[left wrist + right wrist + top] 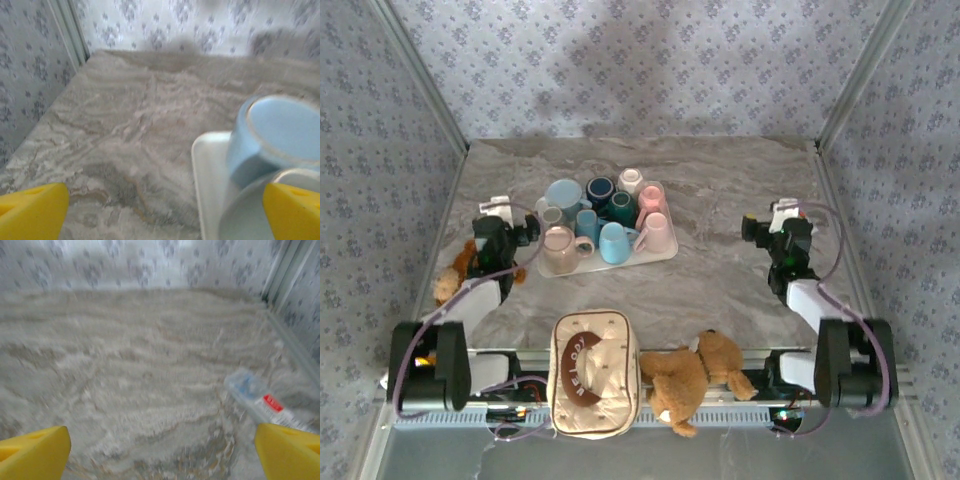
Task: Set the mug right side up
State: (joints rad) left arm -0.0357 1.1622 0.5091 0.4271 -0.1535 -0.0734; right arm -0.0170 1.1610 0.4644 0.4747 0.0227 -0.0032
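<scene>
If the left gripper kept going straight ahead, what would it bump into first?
Probably the grey mug at the tray corner: one finger of the left gripper lines up with it. Its middle points over bare table toward the wall. Depth is unclear.

The marbled table [720,200] bears a white tray [663,255] and perhaps a small bottle [256,398].

Mugs [613,243]: approx 10, all on 1 white tray [665,254]. By colour: 4 pinkish, 2 lt blue, 1 navy, 1 dk teal, 1 mid-blue, 1 grey. Teddy bears [690,375]: 2. Quilted pouch [595,372]: 1.
</scene>
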